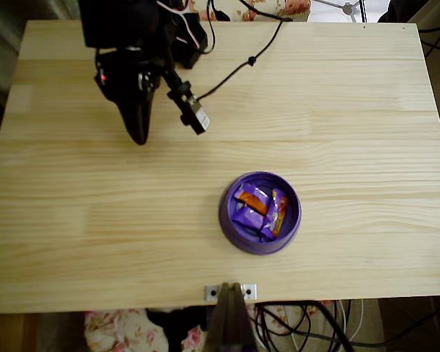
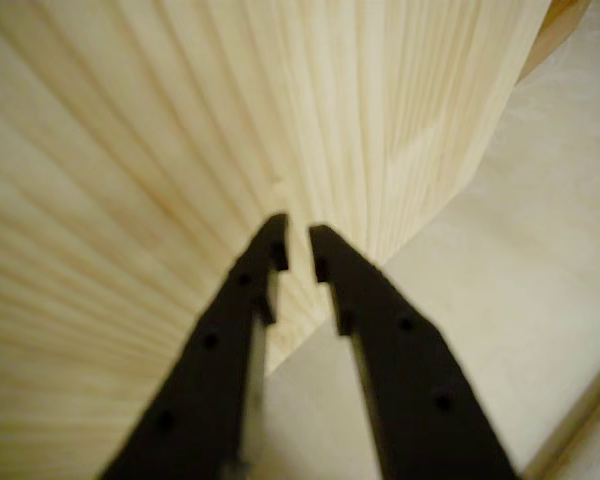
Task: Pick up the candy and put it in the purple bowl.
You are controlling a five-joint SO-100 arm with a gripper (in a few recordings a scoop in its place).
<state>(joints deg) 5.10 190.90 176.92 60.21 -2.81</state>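
Note:
The purple bowl (image 1: 227, 220) stands on the wooden table, right of centre and toward the front edge. Inside it lie a few candies (image 1: 251, 198) in purple wrappers with orange patches. My black gripper (image 1: 139, 136) hangs at the far left of the table, well away from the bowl and pointing down at bare wood. In the wrist view the gripper (image 2: 298, 250) has its two black fingers nearly touching, a thin slit between the tips and nothing in it. Below them lie pale wood grain and the table's edge.
A black cable (image 1: 249, 60) runs across the back of the table (image 1: 352, 132) from the arm's base. A metal bracket (image 1: 231, 292) sits on the front edge. Bare wood lies between the gripper and the bowl.

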